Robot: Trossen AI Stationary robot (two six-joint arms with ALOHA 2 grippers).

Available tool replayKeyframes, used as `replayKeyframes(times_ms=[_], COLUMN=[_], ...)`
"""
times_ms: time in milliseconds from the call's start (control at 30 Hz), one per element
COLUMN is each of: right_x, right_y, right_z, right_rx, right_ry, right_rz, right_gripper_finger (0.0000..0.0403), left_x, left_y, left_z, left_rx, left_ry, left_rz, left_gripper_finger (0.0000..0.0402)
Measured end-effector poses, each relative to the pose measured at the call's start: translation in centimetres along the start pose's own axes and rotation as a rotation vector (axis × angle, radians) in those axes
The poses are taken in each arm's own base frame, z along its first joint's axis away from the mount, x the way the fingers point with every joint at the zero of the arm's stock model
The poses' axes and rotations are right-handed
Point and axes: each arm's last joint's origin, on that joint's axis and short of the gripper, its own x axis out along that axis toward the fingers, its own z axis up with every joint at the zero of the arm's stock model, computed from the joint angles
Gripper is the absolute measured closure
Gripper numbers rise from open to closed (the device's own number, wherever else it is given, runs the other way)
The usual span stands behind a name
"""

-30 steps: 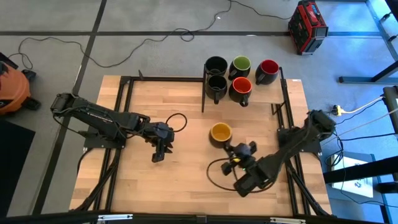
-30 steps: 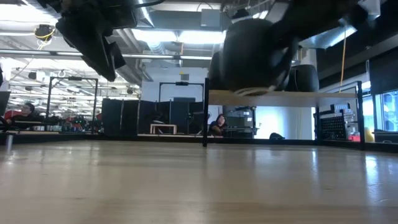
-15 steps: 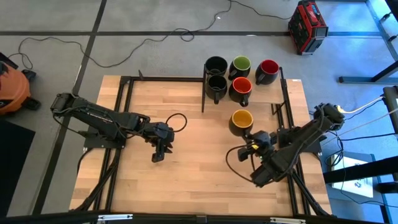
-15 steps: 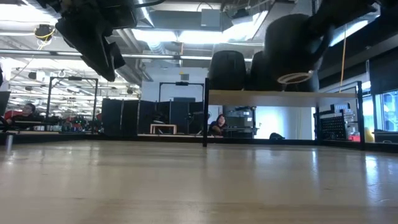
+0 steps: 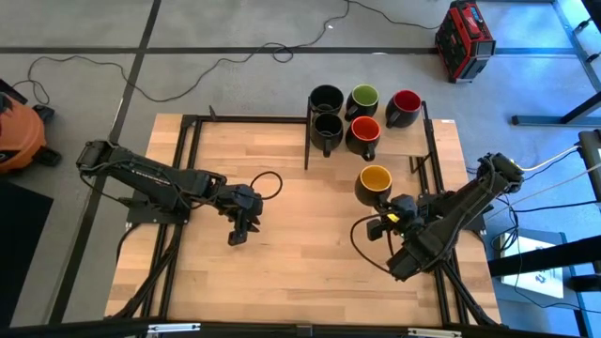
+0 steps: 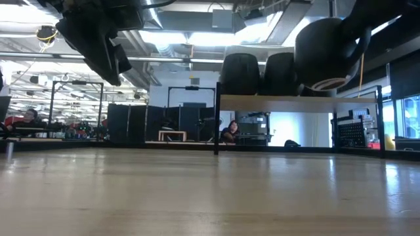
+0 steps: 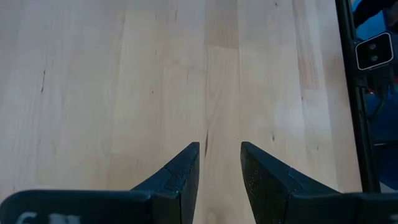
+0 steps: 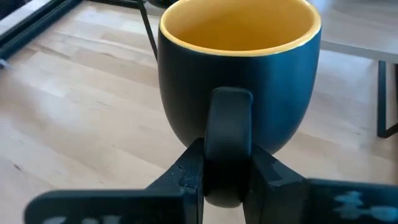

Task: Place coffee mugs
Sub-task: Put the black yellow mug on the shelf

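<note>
Your right gripper [image 8: 227, 171] pinches the yellow-lined dark mug [image 5: 374, 183] by its handle, airborne just beside the raised wooden shelf [image 5: 427, 143] holding five mugs, presumably its slot; left gripper [image 5: 238, 230] idles, fingers slightly parted.

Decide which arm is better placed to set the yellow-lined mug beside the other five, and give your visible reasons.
The right arm. Its tool is shut on the yellow-lined mug by the handle, held close to the shelf with the other mugs. The left tool hangs empty over bare table, farther away.

Five mugs [image 5: 362, 113] are grouped on the raised shelf [image 5: 423, 141] at the table's [image 5: 282, 263] rear. A sixth mug [image 5: 374, 183] is held above the table, just in front of the shelf, by the right gripper [image 5: 387, 214].
</note>
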Motion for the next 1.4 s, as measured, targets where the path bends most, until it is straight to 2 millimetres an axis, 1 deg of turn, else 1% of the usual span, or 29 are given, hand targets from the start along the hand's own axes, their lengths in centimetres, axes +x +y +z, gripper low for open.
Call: replayKeyframes(times_ms=[133,467,667,800,933,1100,1233,1400], right_x=[-0.4,-2.4,-3.8,-4.8,-4.8,-4.3,-3.7,-3.3], right_y=[-0.5,-2.3,-2.0,-1.6,-1.3,-0.7,-1.7,-4.4], right_z=[0.9,4.5,6.3,8.1,10.2,13.0,15.7,18.1], right_rx=[0.025,-0.011,-0.061,-0.07,-0.125,-0.183,-0.15,-0.124], right_ry=[0.015,0.063,0.069,-0.013,-0.065,-0.119,-0.203,-0.238], right_rz=[0.023,0.123,0.185,0.242,0.233,0.197,0.123,0.069], right_gripper_finger=[0.0354,0.0354,0.0354,0.0354,0.0354,0.0354,0.0354,0.0354], left_x=[0.0,0.0,0.0,0.0,0.0,0.0,0.0,0.0], left_y=[0.0,0.0,0.0,0.0,0.0,0.1,0.1,0.1], left_z=[0.0,0.0,0.0,0.0,0.0,0.1,0.1,0.1], left_rx=[0.0,0.0,0.0,0.0,-0.001,-0.004,-0.014,-0.031], left_ry=[0.002,0.002,0.0,-0.001,-0.003,-0.012,-0.018,-0.018], left_rz=[-0.006,-0.006,-0.001,0.001,0.005,0.027,0.026,0.026], left_gripper_finger=[0.0289,0.0289,0.0289,0.0289,0.0289,0.0289,0.0289,0.0289])
